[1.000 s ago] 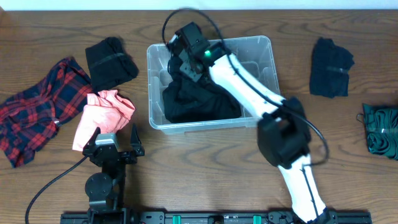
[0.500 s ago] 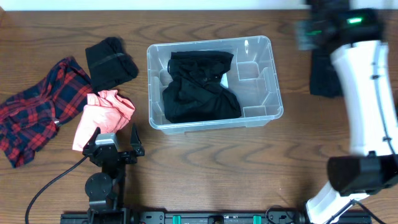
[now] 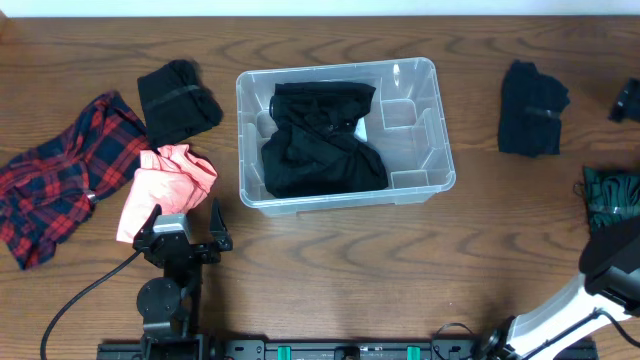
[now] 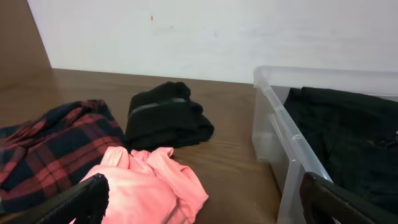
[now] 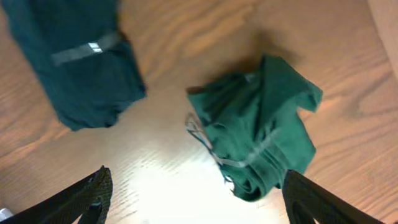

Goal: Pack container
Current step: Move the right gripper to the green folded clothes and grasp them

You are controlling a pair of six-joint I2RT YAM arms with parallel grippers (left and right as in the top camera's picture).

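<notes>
Container (image 3: 432, 150) sits mid-table, slightly back of centre, upright. A black garment (image 3: 320, 140) is in its main bay, filling most of it. The small moulded pockets on the right side are bare.

Change: a second ago the right arm was down inside the container over that black garment. Half a second ago it was swinging off to the right. Now it's clear of the tub, out at the right edge of the table. The garment stayed put in the container, so I'd call that drop done.

Right gripper (image 5: 196, 177): jaws spread wide, nothing between them. It hangs above the green garment (image 5: 261, 130), with a dark folded piece (image 5: 81, 56) just beside that. My guess is green is the next pick. It's crumpled with a loose strap, so a low central pinch looks safer than grabbing an edge.

Left gripper (image 4: 205, 186): fingers fully apart, holding nothing, same spot as a second ago, at the front left. The pink garment (image 3: 165, 185) lies right in front of it.

Still outside the tub:
- pink garment
- plaid shirt (image 3: 55, 190), far left
- black bundle (image 3: 175, 100), just left of the container
- dark folded piece and green garment on the right

One item is in and five are left. Space in the main bay could get tight.
</notes>
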